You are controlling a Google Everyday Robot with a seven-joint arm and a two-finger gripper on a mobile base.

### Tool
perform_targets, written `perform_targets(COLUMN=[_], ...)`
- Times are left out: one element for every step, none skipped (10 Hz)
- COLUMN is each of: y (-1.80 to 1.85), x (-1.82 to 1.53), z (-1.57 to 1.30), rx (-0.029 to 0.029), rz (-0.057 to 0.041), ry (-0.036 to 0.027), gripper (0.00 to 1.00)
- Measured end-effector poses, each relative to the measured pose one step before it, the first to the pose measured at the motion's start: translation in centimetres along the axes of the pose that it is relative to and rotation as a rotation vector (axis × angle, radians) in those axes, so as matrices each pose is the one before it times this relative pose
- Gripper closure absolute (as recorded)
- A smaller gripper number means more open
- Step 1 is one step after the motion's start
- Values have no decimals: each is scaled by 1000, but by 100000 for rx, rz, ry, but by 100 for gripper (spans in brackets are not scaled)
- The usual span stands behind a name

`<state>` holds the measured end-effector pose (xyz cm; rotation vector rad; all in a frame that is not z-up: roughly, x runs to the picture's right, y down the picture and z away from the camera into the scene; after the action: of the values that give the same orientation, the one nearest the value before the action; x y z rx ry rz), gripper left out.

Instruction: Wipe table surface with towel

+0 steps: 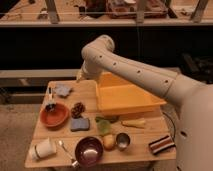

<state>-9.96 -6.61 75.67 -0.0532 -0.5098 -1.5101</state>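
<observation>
A crumpled grey-blue towel (62,90) lies at the back left of the wooden table (145,131). My white arm reaches in from the right, bends at an elbow above the table's back edge, and points down. The gripper (80,76) is at the arm's lower end, just above the back edge of the table, a little right of the towel and apart from it. It sits left of the yellow bin (127,95).
An orange bowl (55,116) with a tool in it, a pine cone (77,109), a blue sponge (80,124), a purple bowl (89,150), a white cup (42,149), a metal cup (123,141) and a striped item (161,144) crowd the table.
</observation>
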Motion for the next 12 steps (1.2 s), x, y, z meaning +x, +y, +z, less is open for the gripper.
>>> perform_targets(y=[-863,-939,-930,-1450,-597,-376,-269,37,73,48,-645,-1072], x=[1926,3054,1279,1233,1055,547,234,-4,8,-145,-491,-609], z=[1115,1849,1290,1448,951,646,265,30,-5,443,1083,1355], rx=[923,-261,3,368,-507,-454,-131,43,605,1603,1413,625], rz=[1039,3603,3246,3525,2740,1440,544,161,625,2172,3155,3665], ry=[517,971,-426,-699,227,173,129,-123,-389,-1243,-1318,-1228], gripper=[37,37,37,37,37,37,37,37,37,37,37,37])
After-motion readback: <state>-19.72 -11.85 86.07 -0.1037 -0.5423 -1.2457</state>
